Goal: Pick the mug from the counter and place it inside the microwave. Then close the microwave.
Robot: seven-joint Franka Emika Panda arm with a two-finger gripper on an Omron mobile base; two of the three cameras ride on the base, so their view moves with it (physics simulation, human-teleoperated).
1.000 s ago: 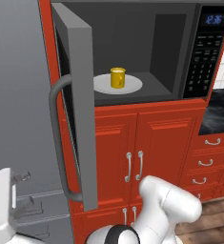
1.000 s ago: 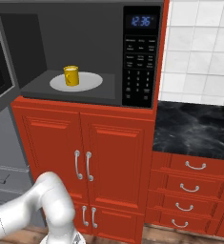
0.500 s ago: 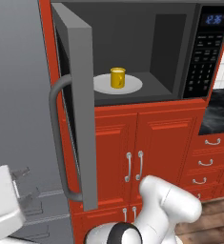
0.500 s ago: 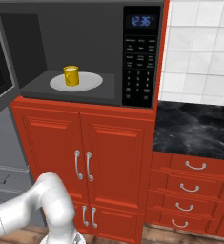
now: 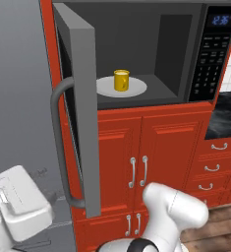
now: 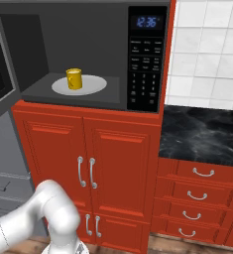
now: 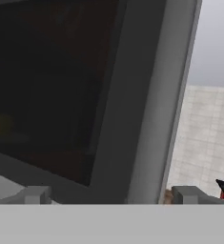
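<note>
Mug (image 5: 121, 80) sat upright on the pale round plate (image 5: 136, 88) inside the microwave (image 5: 181, 59), so I judged the placing half of the job finished and only the closing left. Out from the mug, the microwave door (image 5: 82, 113) stood swung wide to the left of the cavity, its curved grey handle (image 5: 60, 147) on the outer face.

Against the half-second and one-second frames, the mug, plate and door had not shifted; what had changed was the white hand block (image 5: 18, 202), low and left of the door, which had risen further into the left base view. I read that as the arm coming round behind the door to push it shut.

The right base view gave me the mug (image 6: 74, 78) from the other side, plus the keypad panel (image 6: 146, 64) and the black veined counter (image 6: 202, 134) right of the microwave, with nothing standing on the part I could see. The hand view offered what neither base camera did: the door's dark window (image 7: 46, 86) and grey frame (image 7: 147, 95) close in front of the fingers (image 7: 35, 194). Two grey tips stood wide apart with nothing between them, so I took them as open and empty.
</note>
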